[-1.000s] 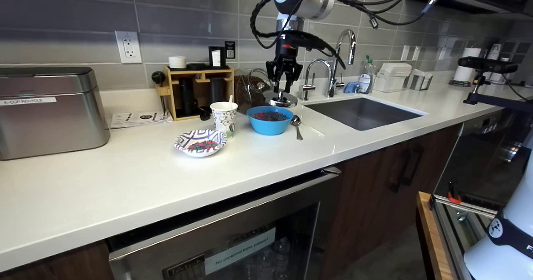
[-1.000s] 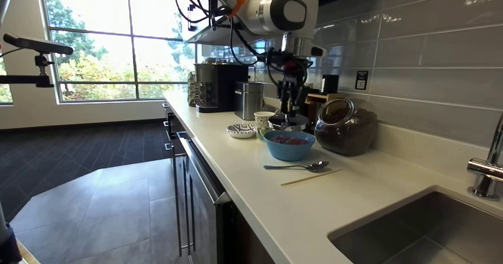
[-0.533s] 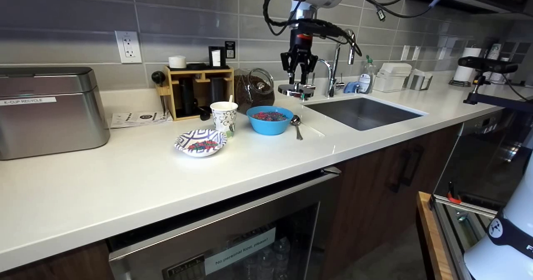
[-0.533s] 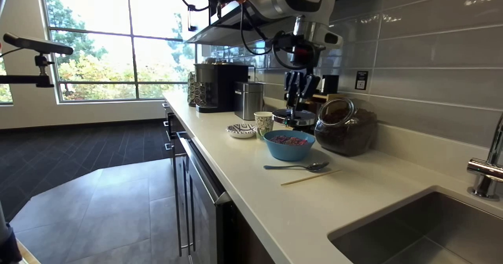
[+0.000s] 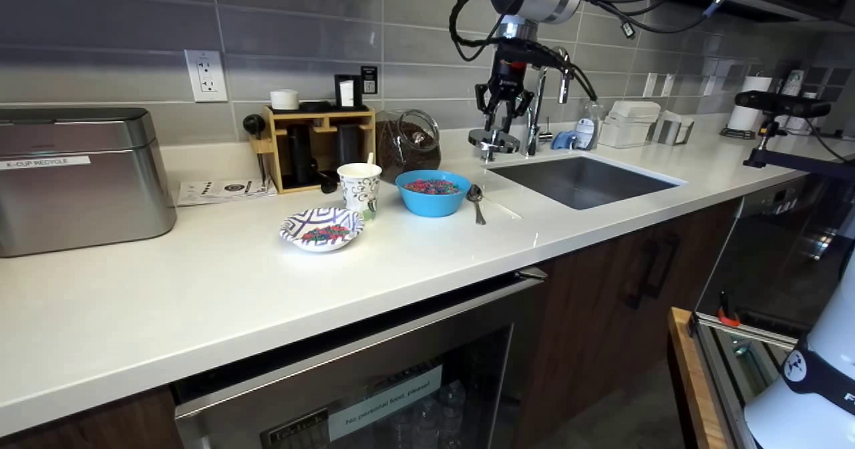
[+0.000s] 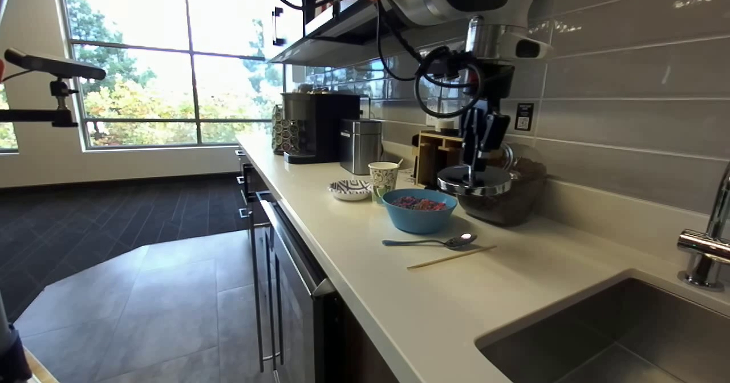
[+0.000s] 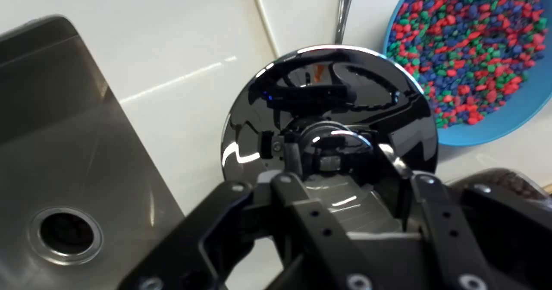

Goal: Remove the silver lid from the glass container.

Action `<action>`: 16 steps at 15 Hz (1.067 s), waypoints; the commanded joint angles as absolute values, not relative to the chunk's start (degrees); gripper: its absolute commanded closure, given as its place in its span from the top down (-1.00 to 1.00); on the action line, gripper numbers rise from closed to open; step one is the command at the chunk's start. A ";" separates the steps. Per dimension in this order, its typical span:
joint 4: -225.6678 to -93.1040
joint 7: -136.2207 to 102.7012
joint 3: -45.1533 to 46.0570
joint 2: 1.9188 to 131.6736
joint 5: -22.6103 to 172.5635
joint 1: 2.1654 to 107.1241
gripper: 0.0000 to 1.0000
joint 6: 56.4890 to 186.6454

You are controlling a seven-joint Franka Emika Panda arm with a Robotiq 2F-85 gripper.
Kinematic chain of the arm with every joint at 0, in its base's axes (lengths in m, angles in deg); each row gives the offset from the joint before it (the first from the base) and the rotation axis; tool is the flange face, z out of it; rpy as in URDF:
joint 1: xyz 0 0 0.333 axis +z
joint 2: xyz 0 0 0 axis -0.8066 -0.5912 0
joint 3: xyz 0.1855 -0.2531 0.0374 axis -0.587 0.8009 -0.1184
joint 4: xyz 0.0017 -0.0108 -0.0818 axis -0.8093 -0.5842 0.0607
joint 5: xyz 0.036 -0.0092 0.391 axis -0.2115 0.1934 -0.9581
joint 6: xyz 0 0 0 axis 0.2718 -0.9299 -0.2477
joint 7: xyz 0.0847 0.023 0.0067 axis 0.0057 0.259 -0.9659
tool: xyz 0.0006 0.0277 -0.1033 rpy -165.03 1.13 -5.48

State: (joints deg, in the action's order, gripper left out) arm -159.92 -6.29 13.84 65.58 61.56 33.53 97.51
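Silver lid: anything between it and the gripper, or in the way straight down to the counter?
The gripper holds the silver lid; nothing visible stands between. Going down, the spoon, thin stick and blue bowl could interfere: in the wrist view, the lid partly covers all three.

In an exterior view, we find the jar (image 6: 520, 198) partly hidden behind the gripper (image 6: 473, 164) and lid (image 6: 477, 187). In the wrist view, we note the bowl (image 7: 513, 121), sink (image 7: 108, 165) and spoon (image 7: 345, 7) cut off at the picture's edges.

Shared kitchen, sink (image 5: 578, 183), faucet (image 6: 704, 247); "No personal food" sign (image 5: 385, 405)
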 commanded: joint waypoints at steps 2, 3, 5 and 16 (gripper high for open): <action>-163.70 -1.05 15.57 65.05 60.06 32.09 -0.57 103.11; -164.78 -1.30 15.70 64.82 59.29 31.57 -0.57 105.31; -165.94 -1.61 15.89 63.79 58.48 30.71 -0.57 108.43; -164.89 -2.54 14.95 54.74 53.94 27.82 -0.57 113.83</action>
